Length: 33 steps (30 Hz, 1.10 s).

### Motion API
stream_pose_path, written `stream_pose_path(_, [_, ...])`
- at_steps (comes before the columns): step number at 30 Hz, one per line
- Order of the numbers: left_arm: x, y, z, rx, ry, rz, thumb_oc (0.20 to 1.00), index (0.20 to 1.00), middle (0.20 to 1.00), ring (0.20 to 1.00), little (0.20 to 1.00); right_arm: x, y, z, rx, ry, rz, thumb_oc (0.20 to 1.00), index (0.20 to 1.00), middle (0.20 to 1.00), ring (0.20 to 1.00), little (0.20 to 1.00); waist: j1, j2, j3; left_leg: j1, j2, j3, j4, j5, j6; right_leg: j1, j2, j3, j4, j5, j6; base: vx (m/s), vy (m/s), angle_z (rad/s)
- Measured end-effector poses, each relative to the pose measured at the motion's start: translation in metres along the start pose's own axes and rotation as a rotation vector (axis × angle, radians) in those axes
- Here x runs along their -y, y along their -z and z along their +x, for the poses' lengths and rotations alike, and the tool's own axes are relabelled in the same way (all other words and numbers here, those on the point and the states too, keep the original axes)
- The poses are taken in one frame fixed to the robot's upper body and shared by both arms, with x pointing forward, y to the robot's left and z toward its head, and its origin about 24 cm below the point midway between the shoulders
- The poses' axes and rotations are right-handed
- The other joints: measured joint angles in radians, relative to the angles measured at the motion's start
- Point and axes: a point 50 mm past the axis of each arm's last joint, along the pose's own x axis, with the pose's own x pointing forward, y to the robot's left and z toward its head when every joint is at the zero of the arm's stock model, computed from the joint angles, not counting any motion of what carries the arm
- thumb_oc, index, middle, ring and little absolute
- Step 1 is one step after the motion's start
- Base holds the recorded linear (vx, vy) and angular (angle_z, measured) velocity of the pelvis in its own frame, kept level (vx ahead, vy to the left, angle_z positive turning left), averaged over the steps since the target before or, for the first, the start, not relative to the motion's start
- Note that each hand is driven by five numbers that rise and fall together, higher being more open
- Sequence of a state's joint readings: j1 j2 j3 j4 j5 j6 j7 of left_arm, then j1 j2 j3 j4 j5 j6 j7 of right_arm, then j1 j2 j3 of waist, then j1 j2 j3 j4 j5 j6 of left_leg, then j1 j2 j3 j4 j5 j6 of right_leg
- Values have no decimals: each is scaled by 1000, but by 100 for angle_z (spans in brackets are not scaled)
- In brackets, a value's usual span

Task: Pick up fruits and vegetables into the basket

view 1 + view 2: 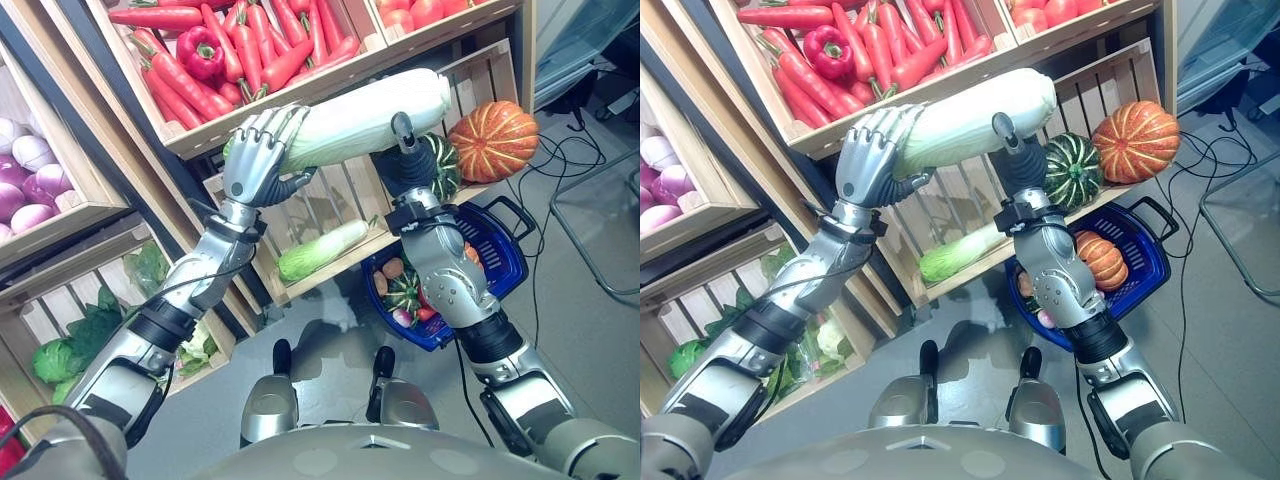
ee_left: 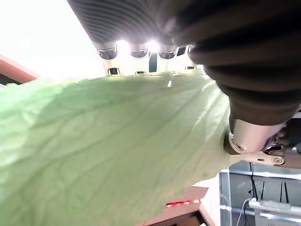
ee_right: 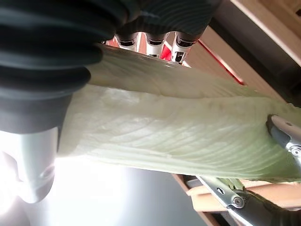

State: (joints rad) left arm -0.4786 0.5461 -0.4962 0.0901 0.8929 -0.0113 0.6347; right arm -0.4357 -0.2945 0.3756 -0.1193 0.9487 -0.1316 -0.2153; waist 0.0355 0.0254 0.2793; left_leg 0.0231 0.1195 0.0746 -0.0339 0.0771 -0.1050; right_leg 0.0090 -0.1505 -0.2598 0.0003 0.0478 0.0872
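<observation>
Both hands are up in front of the wooden shelves (image 1: 330, 75), the left hand (image 1: 258, 160) curled round the leafy end of a long napa cabbage (image 1: 370, 115) and the right hand (image 1: 405, 160) open beside it, above the blue basket (image 1: 500, 255) on the floor.

Two silver-grey segmented arms with black joint bands; left hand (image 1: 262, 155) at 11 o'clock, silver fingers; right hand (image 1: 405, 160) at 1 o'clock, dark ribbed wrist cover, apparently small screws on metal brackets.
</observation>
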Motion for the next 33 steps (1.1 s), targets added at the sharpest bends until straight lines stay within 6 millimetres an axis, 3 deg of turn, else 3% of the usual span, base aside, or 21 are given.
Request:
stream_pose_path(2, [1, 0, 1, 4, 15, 15, 200, 200, 200, 200, 200, 1, 0, 0, -2, 6, -3, 1000, 1000, 1000, 1000, 1000, -2, 0, 0, 0, 0, 0, 0, 0, 0, 0, 0, 0, 0, 0, 0, 0, 0, 0])
stream_pose_path(3, [2, -1, 2, 6, 27, 17, 200, 200, 200, 200, 200, 1, 0, 0, 3, 10, -22, 442, 442, 442, 442, 442, -2, 0, 0, 0, 0, 0, 0, 0, 0, 0, 0, 0, 0, 0, 0, 0, 0, 0])
stream_pose_path(4, [2, -1, 2, 3, 39, 22, 200, 200, 200, 200, 200, 2, 0, 0, 8, 15, -53, 200, 200, 200, 200, 200, -3, 0, 0, -1, 0, 0, 0, 0, 0, -1, 0, 0, 0, 0, 0, -34, 7, -1])
stream_pose_path(9, [5, -4, 1, -6, 78, 25, 200, 200, 200, 200, 200, 2, -1, 0, 41, 47, -170, 200, 200, 200, 200, 200, -10, 0, 0, -6, 0, 1, 0, 0, 0, -6, 0, 1, 0, 0, 0, -13, -3, 0])
stream_pose_path(10, [6, -5, 1, -4, 81, 16, 310, 310, 310, 310, 310, 3, -3, 0, 49, 52, -196, 200, 200, 200, 200, 200, -10, 0, 0, -9, 0, 1, 1, 0, 0, -9, 0, 1, 0, 0, 0, -38, -27, 1])
stream_pose_path(11, [6, -6, 1, -4, 82, 7, 592, 592, 592, 592, 592, 4, -3, -1, 53, 55, -209, 200, 200, 200, 200, 200, -10, 0, 0, -12, 0, 1, 1, 0, 0, -11, 0, 1, 0, 0, 0, -43, -29, 0])
stream_pose_path(12, [7, -8, 0, -9, 86, -20, 1000, 1000, 1000, 1000, 1000, 5, -5, -1, 61, 63, -234, 200, 200, 200, 200, 200, -9, 0, 0, -18, 0, 0, 2, 0, 0, -17, 0, 1, 1, 0, 0, -67, -42, -1])
stream_pose_path(21, [18, -5, -13, -175, 130, -326, 1000, 1000, 1000, 1000, 1000, 6, -18, 1, 150, 35, -443, 200, 200, 200, 200, 200, -11, 4, 35, -75, 1, 3, 20, 2, -1, -78, 0, 9, 19, 0, -1, -96, -44, -1])
stream_pose_path(24, [14, 6, -15, -250, 65, -408, 1000, 1000, 1000, 1000, 1000, 7, -36, 5, 245, 50, -507, 200, 200, 200, 200, 200, -13, 10, 85, -111, -1, 17, 34, 4, 2, -131, -3, 33, 45, 0, -1, -125, -30, -14])
stream_pose_path(29, [-7, 28, -9, -310, -134, -416, 1000, 1000, 1000, 1000, 1000, 19, -78, 6, 409, 118, -601, 200, 200, 200, 200, 200, -43, 25, 179, -167, -14, 29, 51, 10, 9, -207, -10, 62, 88, 1, -2, -98, -21, -8])
stream_pose_path(33, [-21, 39, -2, -313, -239, -410, 1000, 1000, 1000, 1000, 1000, 27, -98, 1, 491, 168, -652, 200, 200, 200, 200, 200, -63, 26, 238, -210, -15, 45, 67, 12, 11, -271, -12, 88, 120, 1, -2, -100, -57, -14])
